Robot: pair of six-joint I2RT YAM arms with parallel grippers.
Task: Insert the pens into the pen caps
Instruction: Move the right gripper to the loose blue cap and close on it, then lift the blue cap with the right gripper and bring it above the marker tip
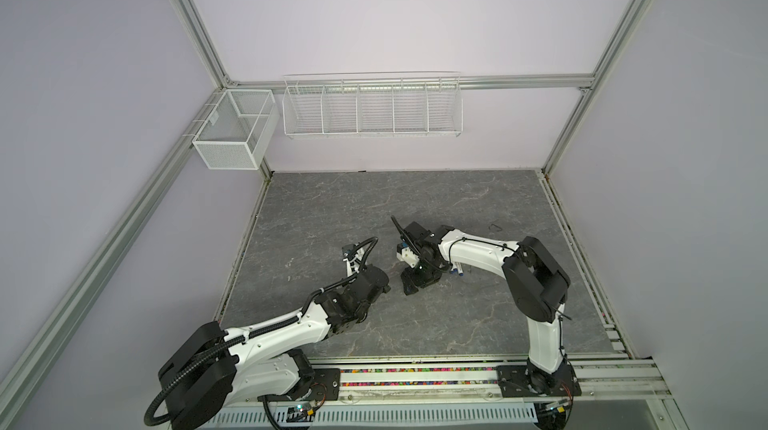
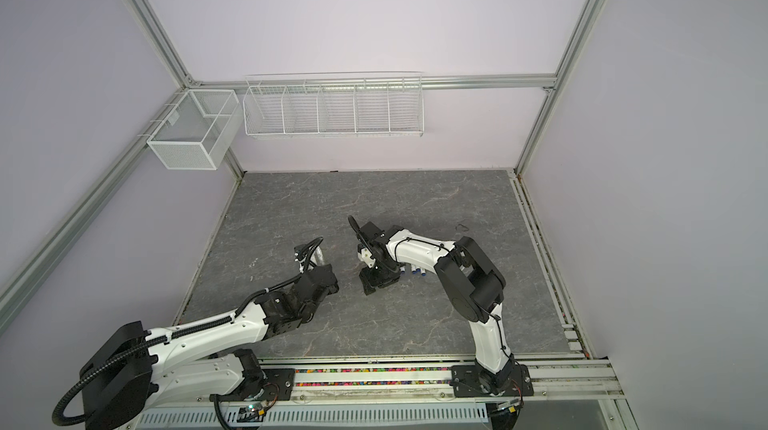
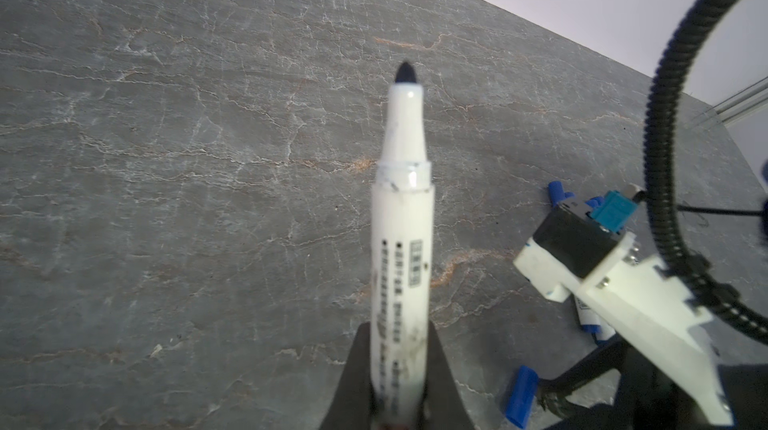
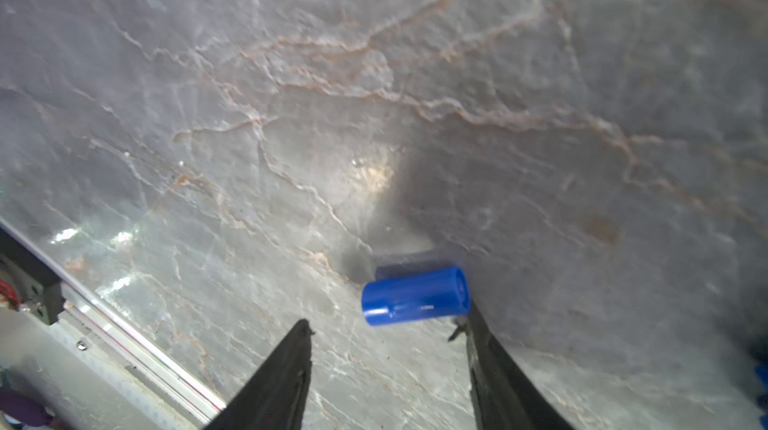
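Left jaws grip a pen (image 3: 402,240); my right jaws stand wide at a cap (image 4: 415,297): I'd grasp it next.

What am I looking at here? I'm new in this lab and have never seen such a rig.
Two robot arms, the left arm and the right arm, stand at the edge of a grey table. Both top views come from two cameras overhead. The other two pictures come from a camera on each arm's wrist, looking along its pincer. The left gripper is shut on an uncapped white pen, whose dark tip points away from the camera. The right gripper is open, with a blue cap lying on the table at its fingertips. More pens lie beside the right arm. The job is to push pens into caps.
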